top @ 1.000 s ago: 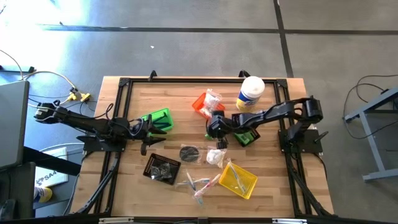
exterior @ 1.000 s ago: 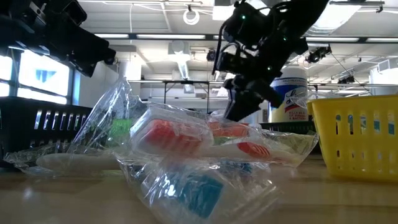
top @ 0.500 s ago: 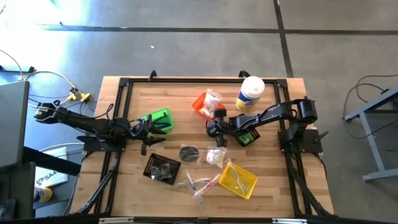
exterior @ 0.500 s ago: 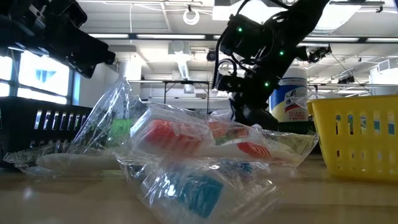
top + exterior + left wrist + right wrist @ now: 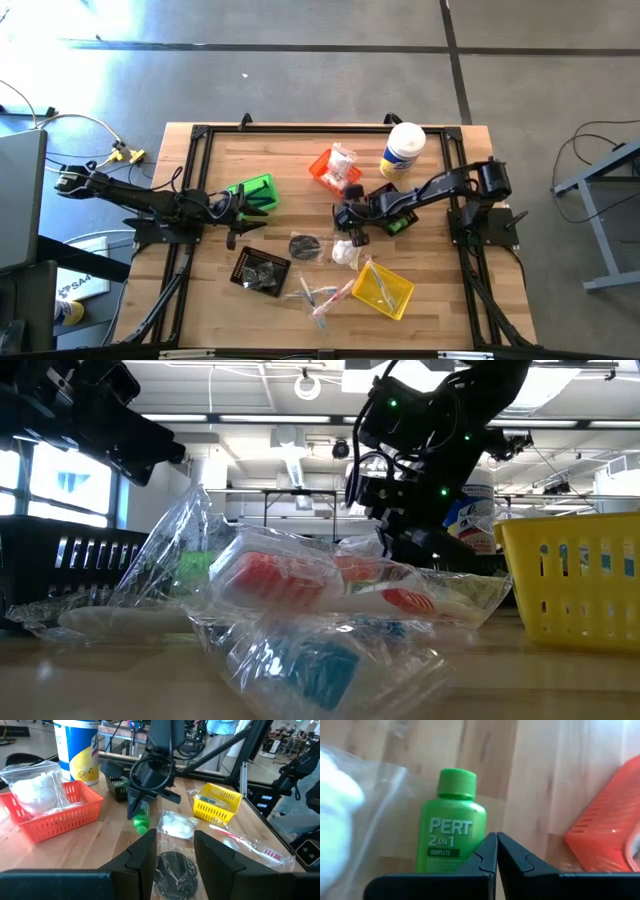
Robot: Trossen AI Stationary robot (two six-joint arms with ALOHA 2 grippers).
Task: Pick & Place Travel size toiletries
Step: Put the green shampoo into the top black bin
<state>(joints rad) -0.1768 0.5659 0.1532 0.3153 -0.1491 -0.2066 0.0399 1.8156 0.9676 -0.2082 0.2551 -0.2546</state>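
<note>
A green mini bottle (image 5: 451, 827) with a green cap lies on its side on the wood, also in the left wrist view (image 5: 141, 821). My right gripper (image 5: 496, 851) is shut and slants down at it from above, its fingertips beside the bottle's body; it hangs mid-table (image 5: 348, 216). A white packet (image 5: 347, 252), a dark round piece (image 5: 305, 245) and clear-wrapped sticks (image 5: 322, 294) lie loose on the near half of the table. At the table's left, my left gripper (image 5: 172, 856) waits level and open, nothing between its fingers. My right gripper comes down slanting with shut fingers (image 5: 485, 855) at the side of the green bottle's body (image 5: 470, 840). The bottle lies flat on the table. Whether the fingertips touch it I cannot tell.
An orange basket (image 5: 326, 168) holding a clear packet and a tall white canister (image 5: 403, 150) stand at the far side. A green bin (image 5: 257, 192) sits by the left gripper, a dark green one (image 5: 402, 220) under the right arm, a black bin (image 5: 262, 270) and a yellow bin (image 5: 385, 288) near the front.
My right gripper has sunk and tipped further downward, coming toward the table's near edge and the green bottle, its fingers shut throughout. Nothing on the table has moved.
</note>
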